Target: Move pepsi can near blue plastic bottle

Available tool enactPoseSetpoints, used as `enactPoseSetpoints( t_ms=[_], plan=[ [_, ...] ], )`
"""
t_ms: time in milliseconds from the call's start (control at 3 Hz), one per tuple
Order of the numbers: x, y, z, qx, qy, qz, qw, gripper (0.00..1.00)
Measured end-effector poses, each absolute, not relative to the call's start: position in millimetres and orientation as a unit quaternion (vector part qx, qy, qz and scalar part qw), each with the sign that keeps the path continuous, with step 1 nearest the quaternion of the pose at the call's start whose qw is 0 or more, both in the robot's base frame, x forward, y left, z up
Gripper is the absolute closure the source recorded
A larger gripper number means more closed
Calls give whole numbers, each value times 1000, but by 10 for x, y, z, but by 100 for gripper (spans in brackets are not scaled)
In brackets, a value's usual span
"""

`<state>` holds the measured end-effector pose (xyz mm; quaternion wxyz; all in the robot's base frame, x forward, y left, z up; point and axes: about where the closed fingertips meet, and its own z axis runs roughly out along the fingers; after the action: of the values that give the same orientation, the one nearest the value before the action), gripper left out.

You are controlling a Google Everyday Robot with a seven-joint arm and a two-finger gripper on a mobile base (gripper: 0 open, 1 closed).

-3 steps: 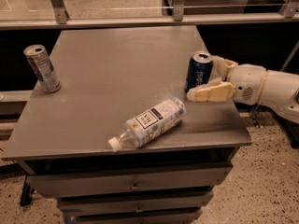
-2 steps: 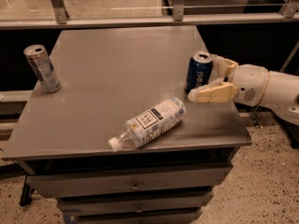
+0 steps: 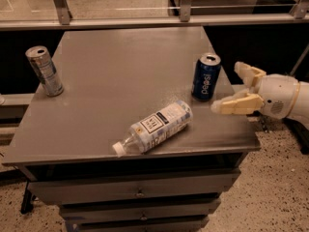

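The pepsi can (image 3: 206, 77) stands upright on the right side of the grey table (image 3: 120, 66), dark blue with white lettering and a silver top. The blue plastic bottle (image 3: 154, 128) lies on its side near the front edge, white cap pointing front-left, its base a short gap from the can. My gripper (image 3: 227, 87) is just right of the can, at the table's right edge. It is open and empty. One finger is behind and right of the can, the other in front and right of it, neither touching.
A silver-grey slim can (image 3: 44, 70) stands upright near the table's left edge. A rail with glass panels (image 3: 145, 21) runs behind the table. Drawers (image 3: 140, 192) sit below the tabletop. Speckled floor lies to the right.
My gripper has pulled back to the right, off the pepsi can. The fingers that were around the can now stand apart from it. The can stays upright in place.
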<state>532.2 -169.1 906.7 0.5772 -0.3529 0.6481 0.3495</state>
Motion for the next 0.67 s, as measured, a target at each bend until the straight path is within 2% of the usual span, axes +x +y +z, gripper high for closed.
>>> enactPoseSetpoints(
  t_ms=[333,667],
  plan=[
    [5335,-2277,8830,-331,677,306,581,0],
    [5335,-2276,8830,-331,677,306,581,0]
  ],
)
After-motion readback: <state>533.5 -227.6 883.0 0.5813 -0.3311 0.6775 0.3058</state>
